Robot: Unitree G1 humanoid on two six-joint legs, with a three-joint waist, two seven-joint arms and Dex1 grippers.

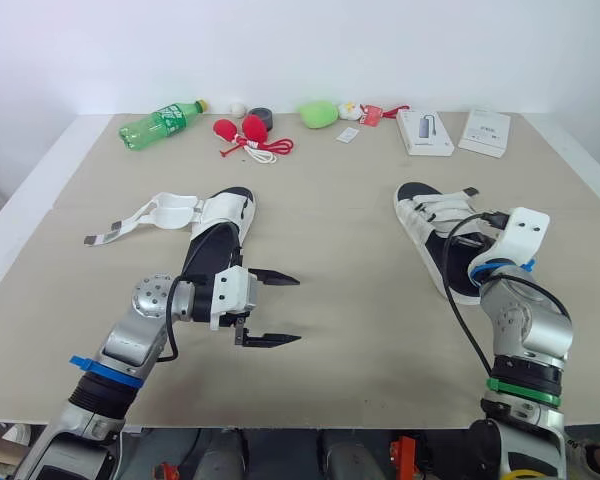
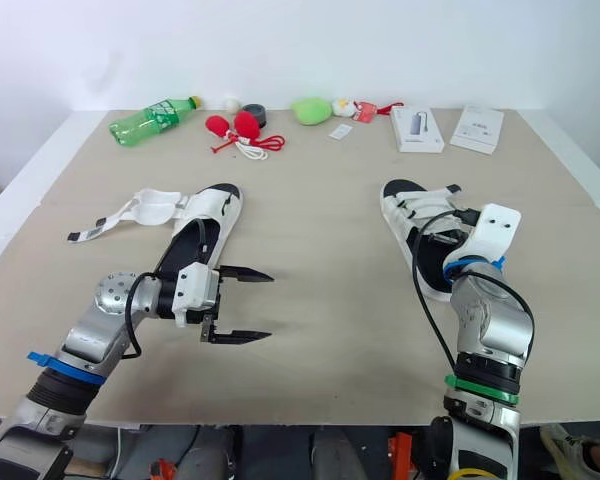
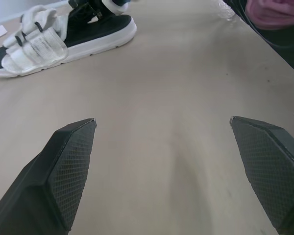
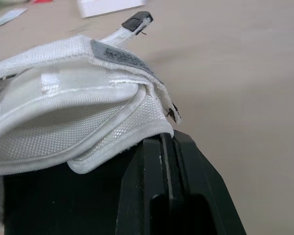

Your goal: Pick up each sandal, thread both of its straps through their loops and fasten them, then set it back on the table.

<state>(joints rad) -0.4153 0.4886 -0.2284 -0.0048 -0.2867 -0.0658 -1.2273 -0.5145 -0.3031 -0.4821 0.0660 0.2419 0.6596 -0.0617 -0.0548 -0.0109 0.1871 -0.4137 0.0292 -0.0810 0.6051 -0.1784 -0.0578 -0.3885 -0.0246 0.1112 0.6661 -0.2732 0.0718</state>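
Observation:
The left sandal (image 1: 216, 236), white with a black footbed, lies on the table with its straps (image 1: 145, 220) undone and spread out to the left. My left gripper (image 1: 272, 310) hovers open just right of its heel, holding nothing. The right sandal (image 1: 432, 222) lies at the right, its white straps folded across the footbed; the left wrist view shows this sandal (image 3: 54, 41) too. In the right wrist view my right gripper (image 4: 167, 143) is shut, its fingers pressed together over the black footbed just below a folded white strap (image 4: 73, 112).
Along the table's far edge lie a green bottle (image 1: 160, 122), red maraca-like toys with a white cord (image 1: 242, 132), a black tape roll (image 1: 262, 116), a green plush (image 1: 318, 112) and two white boxes (image 1: 424, 132) (image 1: 485, 132). Bare tabletop (image 1: 350, 260) lies between the sandals.

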